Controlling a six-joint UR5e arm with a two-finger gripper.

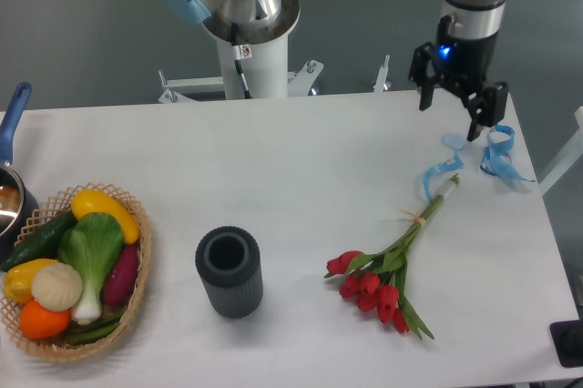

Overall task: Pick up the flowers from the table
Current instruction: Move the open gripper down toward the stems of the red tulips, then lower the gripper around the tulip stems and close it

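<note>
Flowers (390,268) are lying flat on the tabletop (301,178), long axis diagonal, stem tips pointing up toward the claw (449,115), blooms away. Claw is hanging above the far end, fingers spread apart, gripping nothing.

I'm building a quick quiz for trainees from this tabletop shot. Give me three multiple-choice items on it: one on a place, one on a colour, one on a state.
1. Where do the flowers lie?
A. In the basket
B. On the table, right of the dark cylinder
C. Inside the dark cylinder

2. What colour are the ribbon pieces near the stem ends?
A. Blue
B. Yellow
C. Red

3. What state is the claw in?
A. Shut on the flowers
B. Shut on a ribbon
C. Open and holding nothing

Answers:
1 B: the bunch rests flat on the table, right of the dark cylinder.
2 A: the curled strips at the far right are light blue.
3 C: its fingers are spread apart above the far right of the table, clear of the flowers.
</note>
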